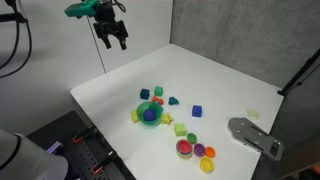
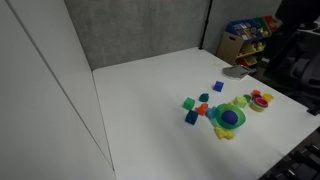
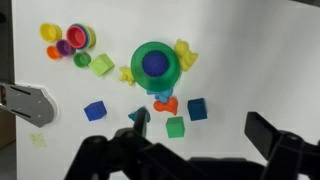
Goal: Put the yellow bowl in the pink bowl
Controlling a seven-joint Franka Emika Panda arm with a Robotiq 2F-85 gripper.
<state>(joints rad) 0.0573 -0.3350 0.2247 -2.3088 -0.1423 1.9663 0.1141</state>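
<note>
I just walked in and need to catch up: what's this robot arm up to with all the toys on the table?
Nothing is being handled at this moment. The gripper hangs high above the white table, jaws open and empty. The yellow bowl sits on the table in a cluster of small bowls, close to the pink bowl but not in it. A green bowl and a few coloured blocks lie nearby.

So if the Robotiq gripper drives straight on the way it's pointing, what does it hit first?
Likely one of the toys: the open black gripper hangs high, pointing down, towards the toy cluster. Nearest piece in wrist view is the small green cube, but depth is unclear.
</note>
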